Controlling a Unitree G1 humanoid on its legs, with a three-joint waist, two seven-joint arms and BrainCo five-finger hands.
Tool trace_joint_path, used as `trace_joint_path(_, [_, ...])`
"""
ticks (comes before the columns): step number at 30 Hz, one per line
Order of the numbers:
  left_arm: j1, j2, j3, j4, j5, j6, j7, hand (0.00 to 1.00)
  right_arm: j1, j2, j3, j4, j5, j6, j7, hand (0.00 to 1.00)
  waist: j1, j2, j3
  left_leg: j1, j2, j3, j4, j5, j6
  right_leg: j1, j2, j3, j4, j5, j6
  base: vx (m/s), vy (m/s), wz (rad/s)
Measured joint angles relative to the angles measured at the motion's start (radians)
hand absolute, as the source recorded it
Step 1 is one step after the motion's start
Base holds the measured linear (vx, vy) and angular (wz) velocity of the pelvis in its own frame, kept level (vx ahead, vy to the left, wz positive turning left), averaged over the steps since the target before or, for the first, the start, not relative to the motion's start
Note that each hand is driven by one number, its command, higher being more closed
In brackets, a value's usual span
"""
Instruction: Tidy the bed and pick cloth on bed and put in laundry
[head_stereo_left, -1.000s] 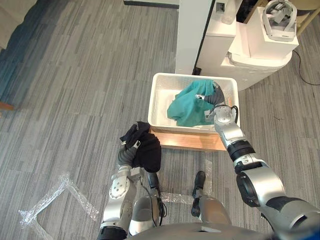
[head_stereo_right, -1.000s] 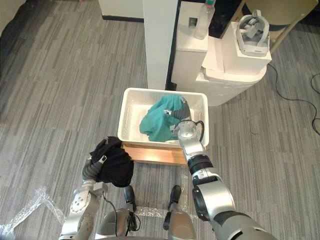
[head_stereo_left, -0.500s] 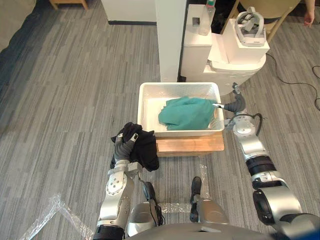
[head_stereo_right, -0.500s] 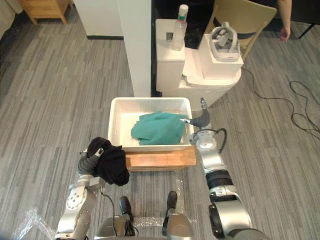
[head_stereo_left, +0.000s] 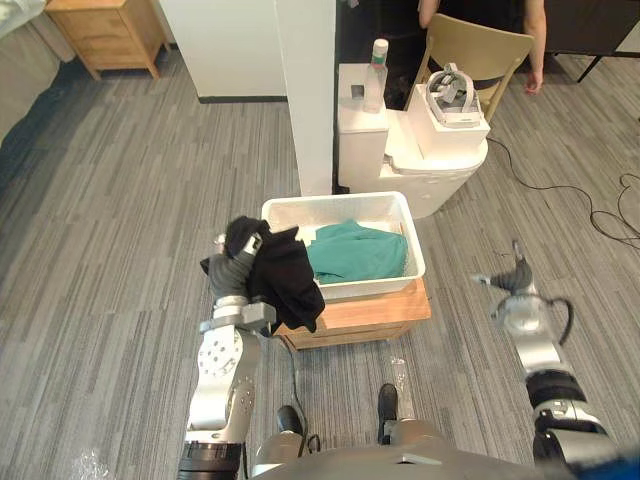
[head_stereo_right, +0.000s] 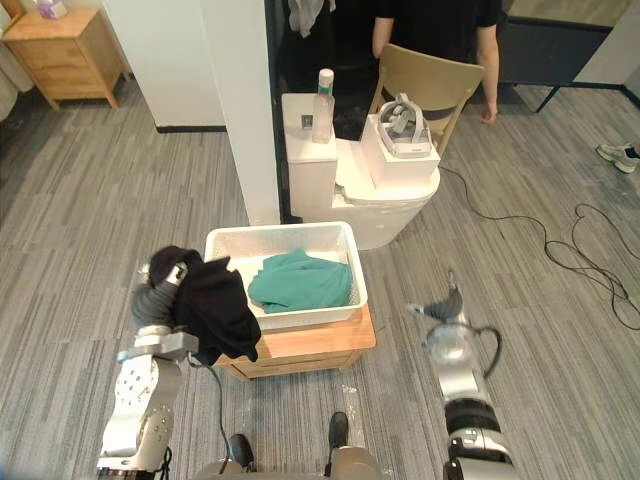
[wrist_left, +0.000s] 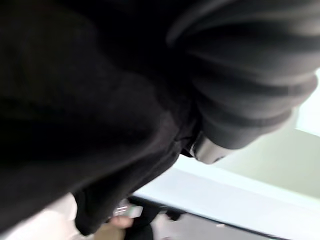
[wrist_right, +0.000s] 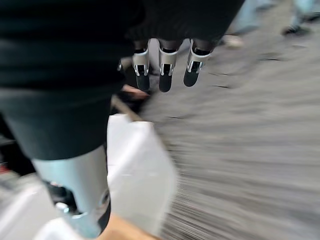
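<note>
Lighting in the two head views is bright, even and diffuse, coming from overhead. The grey floor (head_stereo_left: 120, 200) is lit uniformly, without glare. Shadows are soft: a faint one lies on the floor at the foot of the wooden stand (head_stereo_left: 370, 310). The white basket (head_stereo_left: 365, 288) reads bright. The black cloth (head_stereo_left: 285, 280) shows almost no fold detail. The opening behind the white column (head_stereo_left: 305, 90) is dark. In the left wrist view the black cloth darkens most of the field against a pale, bright background.

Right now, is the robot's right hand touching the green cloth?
Apart: left eye view shows right hand over floor, green cloth lying in the basket.
</note>
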Motion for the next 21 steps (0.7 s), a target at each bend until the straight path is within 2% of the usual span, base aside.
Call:
trace_joint_path(2, [-0.057,0.027,0.01,0.002,0.037,-0.004,0.024,1.0,0.049,0.022,-0.028,0.094,0.054,0.011,0.004,0.0,-0.015,0.004,-0.005,0.011,0.0,0.004,0.0,0.0,0.0,0.007,0.0,0.004,0.001,0.0,0.0,-0.02,-0.007,-0.06])
trace_joint_path(5, [-0.119,0.052,0.007,0.014,0.071,-0.004,0.045,1.0,0.101,0.038,-0.031,0.149,0.069,0.012,0.015,0.0,-0.024,0.005,-0.015,0.015,-0.001,0.011,-0.001,-0.004,-0.006,0.007,0.001,0.018,0.001,0.0,0.0,-0.02,-0.002,-0.12])
trace_joint_path(7, [-0.184,0.071,0.008,0.072,0.109,-0.005,0.047,1.0,0.142,0.064,-0.033,0.18,0.083,0.012,0.025,0.0,-0.041,0.004,-0.029,0.017,-0.001,0.024,-0.001,-0.004,-0.006,0.005,0.001,0.027,-0.001,0.0,0.0,-0.02,-0.006,-0.09])
trace_joint_path(11, [-0.257,0.078,0.007,0.169,0.153,0.002,0.073,1.0,0.213,0.107,-0.037,0.215,0.091,0.012,0.036,0.0,-0.055,-0.002,-0.049,0.022,-0.002,0.028,-0.001,-0.005,-0.007,0.005,0.0,0.028,-0.001,0.0,0.001,-0.01,-0.007,-0.08])
trace_joint_path(14, [-0.313,0.119,0.006,0.28,0.214,0.04,0.088,1.0,0.262,0.153,-0.047,0.227,0.092,0.017,0.038,0.0,-0.072,-0.002,-0.05,0.039,-0.008,0.03,-0.001,-0.005,-0.006,0.018,-0.004,0.027,-0.002,0.0,0.001,-0.01,0.002,-0.03])
trace_joint_path(21, [-0.313,0.118,-0.038,0.344,0.265,0.078,0.084,1.0,0.301,0.203,-0.046,0.227,0.1,0.018,0.039,0.0,-0.085,-0.001,-0.05,0.044,-0.018,0.037,-0.001,-0.021,-0.004,0.022,-0.014,0.027,-0.003,-0.015,0.007,0.0,0.001,-0.01])
